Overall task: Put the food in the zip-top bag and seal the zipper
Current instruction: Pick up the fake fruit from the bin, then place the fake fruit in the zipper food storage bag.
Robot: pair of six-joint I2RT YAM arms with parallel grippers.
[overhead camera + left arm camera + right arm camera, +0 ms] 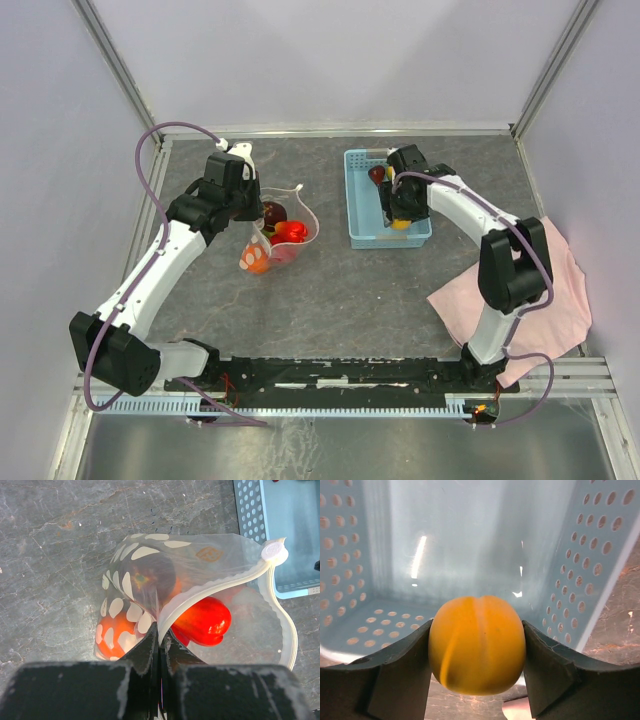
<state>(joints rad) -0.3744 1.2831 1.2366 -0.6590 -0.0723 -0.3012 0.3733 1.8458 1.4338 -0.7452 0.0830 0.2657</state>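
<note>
The clear polka-dot zip-top bag point(272, 240) lies left of centre with its mouth open; it also shows in the left wrist view point(200, 560). Inside it are a red fruit point(207, 621), a dark purple fruit point(150, 577) and an orange one point(112, 632). My left gripper point(160, 632) is shut on the bag's zipper rim point(225, 585) and holds one side up. My right gripper point(476, 647) is shut on a yellow-orange round fruit point(477, 642), held just over the near end of the light blue basket point(360, 215). A red fruit point(377, 173) lies in the basket.
A pink cloth point(555, 295) lies at the right under the right arm. The basket's perforated walls point(600, 565) surround the right gripper. The enclosure walls stand at the back and sides.
</note>
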